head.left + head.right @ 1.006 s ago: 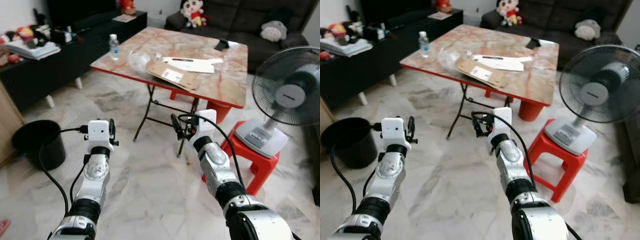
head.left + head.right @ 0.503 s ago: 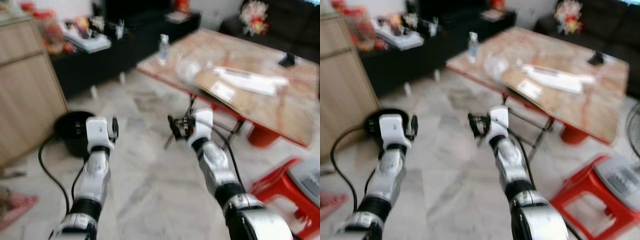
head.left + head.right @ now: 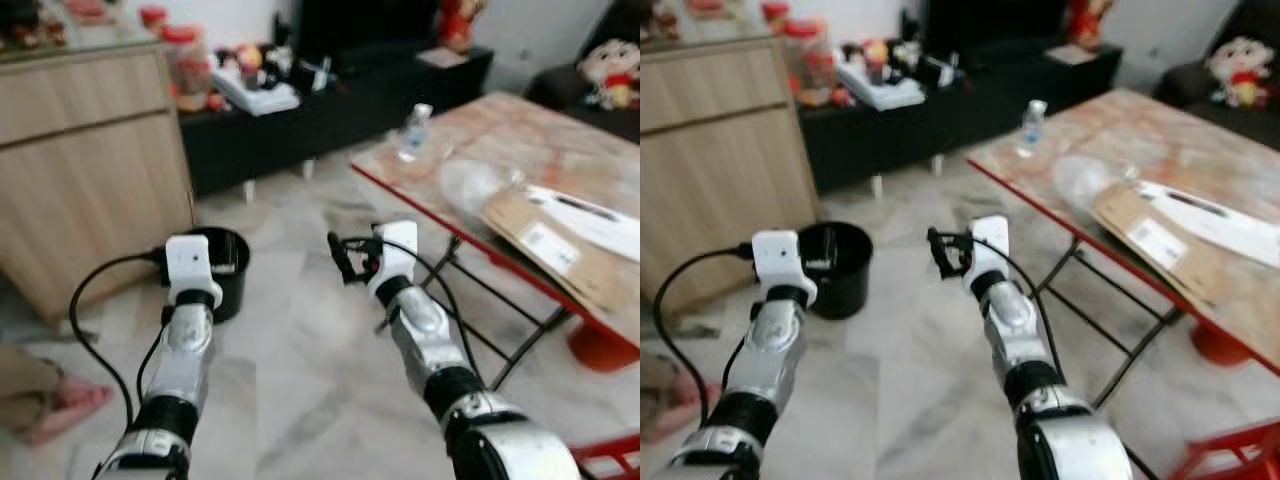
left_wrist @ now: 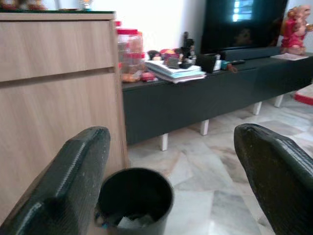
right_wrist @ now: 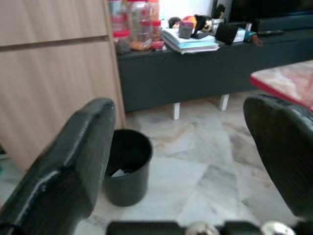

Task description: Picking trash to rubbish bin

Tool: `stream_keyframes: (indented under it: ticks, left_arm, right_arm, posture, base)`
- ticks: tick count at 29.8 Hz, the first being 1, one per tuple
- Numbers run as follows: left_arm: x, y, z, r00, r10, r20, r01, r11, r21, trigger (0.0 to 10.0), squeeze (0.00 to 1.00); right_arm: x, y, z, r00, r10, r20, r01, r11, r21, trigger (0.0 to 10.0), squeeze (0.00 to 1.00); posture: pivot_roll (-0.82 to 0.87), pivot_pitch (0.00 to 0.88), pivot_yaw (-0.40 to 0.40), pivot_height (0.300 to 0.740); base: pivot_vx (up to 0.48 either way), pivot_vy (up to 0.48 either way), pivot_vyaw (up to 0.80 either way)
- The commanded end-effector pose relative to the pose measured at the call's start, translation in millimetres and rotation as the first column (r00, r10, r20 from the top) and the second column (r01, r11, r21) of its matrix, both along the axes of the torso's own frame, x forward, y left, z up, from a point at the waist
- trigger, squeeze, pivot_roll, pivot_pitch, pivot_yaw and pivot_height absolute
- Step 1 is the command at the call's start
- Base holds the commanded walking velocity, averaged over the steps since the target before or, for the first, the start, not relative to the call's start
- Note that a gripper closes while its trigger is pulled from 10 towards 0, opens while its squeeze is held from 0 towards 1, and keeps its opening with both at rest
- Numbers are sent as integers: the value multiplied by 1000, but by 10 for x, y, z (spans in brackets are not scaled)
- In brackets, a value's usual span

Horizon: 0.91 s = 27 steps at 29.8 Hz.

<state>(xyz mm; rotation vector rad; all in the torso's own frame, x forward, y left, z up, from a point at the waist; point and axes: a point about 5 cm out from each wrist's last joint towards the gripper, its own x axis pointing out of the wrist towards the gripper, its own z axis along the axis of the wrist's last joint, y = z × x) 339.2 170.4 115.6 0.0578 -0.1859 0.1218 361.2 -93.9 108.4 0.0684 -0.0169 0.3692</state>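
Note:
A black rubbish bin (image 3: 228, 268) stands on the marble floor by a wooden cabinet, with pale scraps at its bottom (image 4: 128, 223). It lies just beyond my left gripper (image 4: 171, 134), which is open and holds nothing. My right gripper (image 3: 343, 260) is raised at mid-height to the right of the bin, also open and empty; its wrist view looks at the bin (image 5: 125, 166). On the table lie a crumpled clear plastic bag (image 3: 472, 186), a brown cardboard envelope (image 3: 548, 243) and a small water bottle (image 3: 411, 132).
The folding table (image 3: 440, 215) with a red rim and thin black legs stands to the right. A wooden cabinet (image 3: 95, 190) is at the left, a low black console (image 3: 335, 105) behind. Something pink (image 3: 62, 405) lies on the floor at left, and a red stool corner (image 3: 612, 458) shows low right.
The camera has swung left: the fan and most of the sofa have left the view, and the cabinet and bin now sit closer and more central. Both grippers stay open and raised as before.

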Motion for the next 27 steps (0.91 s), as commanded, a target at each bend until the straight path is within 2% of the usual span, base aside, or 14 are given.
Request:
stream_keyframes:
  ticks: [1,7,24,27]
  left_arm:
    - [17,-156,18,999,-42,1,42,999,-5,10000,0]
    - [26,-149,23,999,-40,-1,40,999,-2,10000,0]
    - [33,-162,52,998,-55,6,55,998,8,10000,0]
    - [35,-162,60,998,-57,8,57,998,10,10000,0]
  right_arm:
    - [22,-159,9,999,-44,0,44,999,-5,10000,0]
    - [34,-163,14,998,-52,-20,53,997,49,10000,0]
    - [31,-146,21,999,-47,-16,48,997,64,10000,0]
    - [31,-145,25,999,-47,-13,47,997,64,10000,0]
  posture:
    - [11,0,-99,740]
    - [11,0,-99,740]
    - [15,0,-93,740]
    - [16,0,-93,740]
  base:
    - [480,0,0]
    - [420,0,0]
    - [413,0,-788]
    - [405,0,0]
